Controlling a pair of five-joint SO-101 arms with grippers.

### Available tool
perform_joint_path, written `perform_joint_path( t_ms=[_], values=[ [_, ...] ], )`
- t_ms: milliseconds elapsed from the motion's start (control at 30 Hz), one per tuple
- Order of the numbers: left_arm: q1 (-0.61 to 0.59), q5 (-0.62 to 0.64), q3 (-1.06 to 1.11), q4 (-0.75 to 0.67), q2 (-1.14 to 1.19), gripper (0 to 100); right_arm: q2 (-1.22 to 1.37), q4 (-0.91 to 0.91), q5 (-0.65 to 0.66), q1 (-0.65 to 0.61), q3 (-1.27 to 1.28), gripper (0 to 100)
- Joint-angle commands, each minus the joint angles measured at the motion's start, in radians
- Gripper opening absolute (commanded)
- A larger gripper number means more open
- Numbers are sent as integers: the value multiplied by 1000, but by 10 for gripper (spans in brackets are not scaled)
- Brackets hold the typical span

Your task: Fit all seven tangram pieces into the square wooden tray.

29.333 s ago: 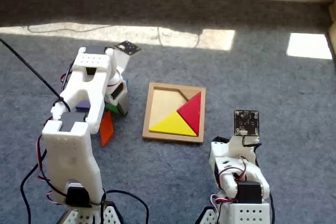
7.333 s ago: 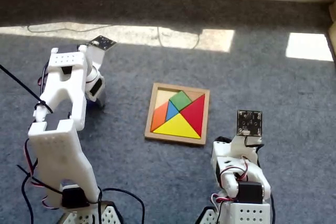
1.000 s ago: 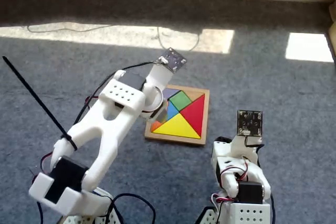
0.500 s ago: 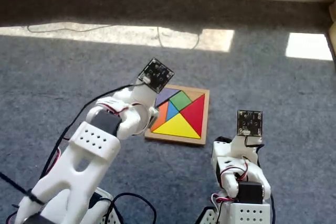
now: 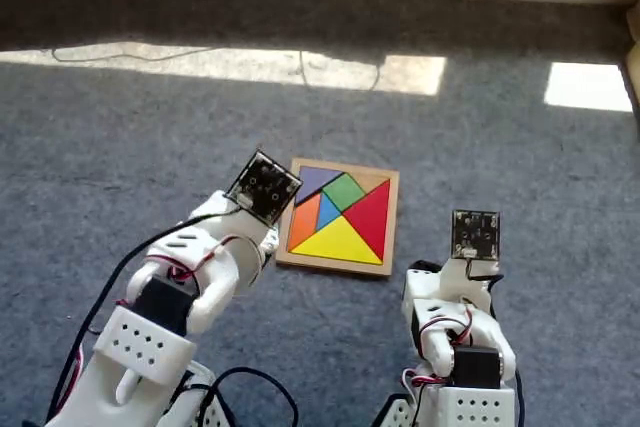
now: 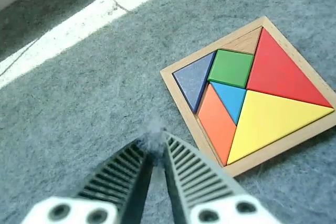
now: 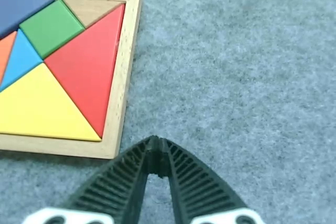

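Swings the left arm (image 5: 190,277) back off the square wooden tray (image 5: 330,261) within the last second, lifting it and holding the left claw (image 6: 156,139) raised over the grey carpeted worktop (image 5: 500,147), just beside the tray's left rim, with both ribbed fingers (image 6: 123,171) pressed together on nothing. Leaves the right claw (image 7: 156,142) in its place of half a minute ago, over the carpet near the tray's near right corner, likewise pinched together and empty. Shows seven pieces lying flat inside the rim: a yellow triangle (image 6: 269,120) across the near side, a red triangle (image 6: 280,74) along the right, an orange piece (image 6: 218,121) against the left wall, a small blue triangle (image 6: 232,98) at the centre, a green square (image 6: 231,68) beyond it, a purple triangle (image 6: 195,79) in the far left corner, and a plain wooden one in the far right. Marks a gain of four pieces on the frame of half a minute ago, with only yellow, red and plain wood seated then, and of one, the purple, on the frame of seven seconds ago. Keeps one triangular piece (image 6: 245,42) of plain wood seated in the far right corner, between the green square and the red triangle. Puts the task, by this count, at seven of seven done. Calls, most likely, for no more pieces, only for the left arm to draw back to rest.
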Motion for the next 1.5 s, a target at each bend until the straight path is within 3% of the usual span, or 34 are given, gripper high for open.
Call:
perform_joint_path(
  t_ms=[0, 433, 767, 833, 1233, 1467],
  values=[
    [-44, 12, 62, -15, -165, 5, -16, -1, 0, 8, 151, 6],
    [-237, 11, 390, -9, -636, 8, -16, 1, 0, 8, 151, 6],
    [-317, 11, 489, 0, -639, 8, -13, 88, 0, 7, 151, 6],
    [-332, 9, 489, 38, -639, 8, -15, 154, 0, 7, 151, 6],
    [-340, 8, 489, 422, -639, 7, -16, 154, 0, 7, 151, 6],
    [-340, 8, 489, 497, -639, 7, -16, 154, 0, 7, 151, 6]
  ],
)
